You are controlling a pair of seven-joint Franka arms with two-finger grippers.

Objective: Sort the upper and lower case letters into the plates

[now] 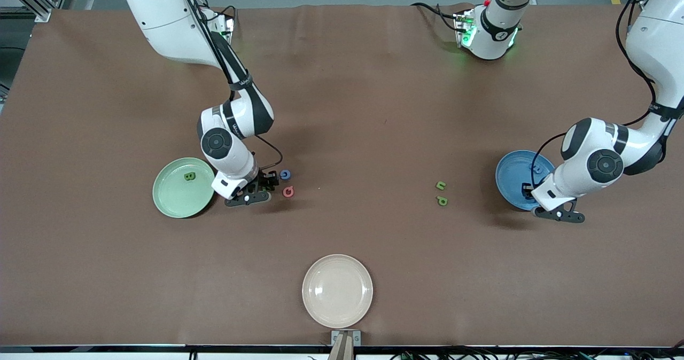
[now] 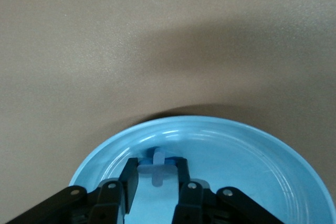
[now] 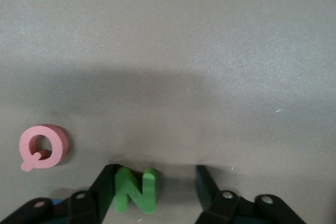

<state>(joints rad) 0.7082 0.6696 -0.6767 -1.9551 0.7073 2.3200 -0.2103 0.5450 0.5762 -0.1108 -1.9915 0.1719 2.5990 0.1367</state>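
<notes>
Now the right gripper (image 1: 265,185), down at the table beside the green plate (image 1: 170,202), brackets a green N (image 3: 135,189) between half-open fingers: square up before closing. The left gripper (image 2: 156,183) sits low in the blue plate (image 2: 252,145), barely parted around a pale blue letter (image 2: 159,170); part the fingers and lift straight.
</notes>
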